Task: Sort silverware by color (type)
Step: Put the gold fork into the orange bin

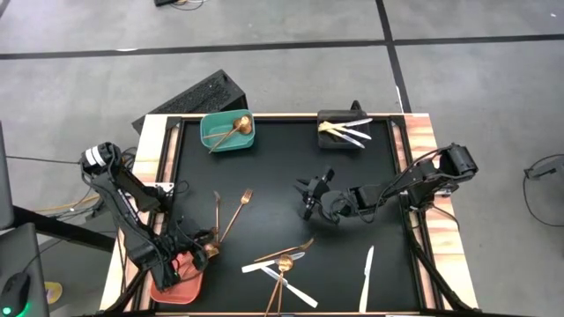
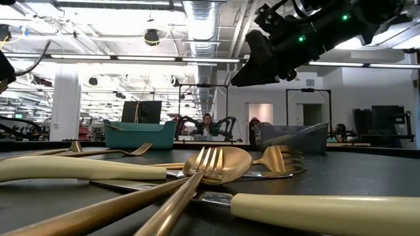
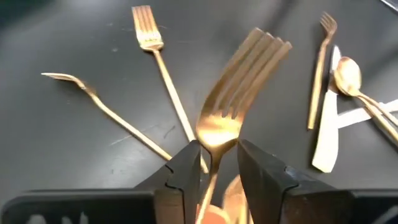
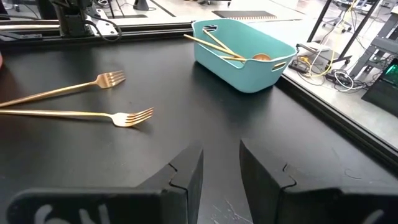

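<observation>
My left gripper (image 1: 201, 255) stands at the table's near left corner, over the salmon bin (image 1: 172, 286), shut on a gold fork (image 3: 239, 81). Two more gold forks (image 1: 218, 216) (image 1: 238, 214) lie flat on the black mat just beyond it. A heap of white-handled knives, a gold spoon and two gold forks (image 1: 282, 264) lies by the near edge, and it fills the foreground of the low view (image 2: 210, 167). One knife (image 1: 367, 267) lies alone to the right. My right gripper (image 1: 308, 189) hangs open above the table's middle, touching nothing. My left gripper pinches the gold fork between its two fingers at the neck (image 3: 214, 140), just below the tines. The tines point up and away from the fingers, clear of the mat. The handle runs back between the fingers, over the salmon bin; its end is hidden.
A teal bin (image 1: 227, 130) at the far edge holds gold spoons (image 4: 217, 46). A black bin (image 1: 342, 130) to its right holds white-handled knives. Wooden rails (image 1: 423, 176) border the mat. Bare mat lies between the right gripper and the far bins.
</observation>
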`<state>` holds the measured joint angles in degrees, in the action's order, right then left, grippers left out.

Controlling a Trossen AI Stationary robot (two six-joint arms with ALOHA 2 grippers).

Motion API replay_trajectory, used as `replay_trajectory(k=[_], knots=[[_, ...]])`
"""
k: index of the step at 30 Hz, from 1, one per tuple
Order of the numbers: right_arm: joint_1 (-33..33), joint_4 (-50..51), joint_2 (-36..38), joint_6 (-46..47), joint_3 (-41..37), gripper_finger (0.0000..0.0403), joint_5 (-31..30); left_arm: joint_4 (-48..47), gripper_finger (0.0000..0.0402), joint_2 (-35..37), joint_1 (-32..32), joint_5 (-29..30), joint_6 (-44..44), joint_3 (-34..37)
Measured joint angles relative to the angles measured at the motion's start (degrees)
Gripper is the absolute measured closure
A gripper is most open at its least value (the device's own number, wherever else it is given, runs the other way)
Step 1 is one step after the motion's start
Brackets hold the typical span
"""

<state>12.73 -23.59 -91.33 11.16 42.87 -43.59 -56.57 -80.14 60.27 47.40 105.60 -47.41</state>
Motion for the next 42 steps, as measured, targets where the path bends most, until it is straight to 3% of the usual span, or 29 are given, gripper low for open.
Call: replay_trajectory(k=[8, 12, 21, 29, 36, 42], knots=[[0.0, 0.0, -0.02, 0.01, 0.0, 0.028, 0.04, 0.54, 0.0306, 0.0, 0.55, -4.75, -1.4, -2.89], [0.0, 0.0, -0.02, 0.02, 0.0, 0.028, 0.09, -0.16, 0.0306, 0.0, 0.55, -3.67, -2.19, -3.42], [0.0, 0.02, -0.04, 1.06, 0.0, 0.028, 0.25, 8.8, 0.0306, 0.02, -0.72, -0.57, -20.81, -5.01], [0.0, 0.05, -0.04, 3.21, 0.0, 0.028, 4.8, 9.39, 0.0306, -0.13, -9.41, 8.48, -31.71, -4.9], [1.09, 2.94, -0.04, 4.01, -0.02, 0.028, 6.21, 9.49, 0.0306, -0.15, -19.3, 3.72, -39.57, -4.86], [2.18, 4.69, -0.04, 4.01, -0.02, 0.028, 6.49, 9.55, 0.0306, -0.15, -23.72, 2.89, -42.61, -4.84]])
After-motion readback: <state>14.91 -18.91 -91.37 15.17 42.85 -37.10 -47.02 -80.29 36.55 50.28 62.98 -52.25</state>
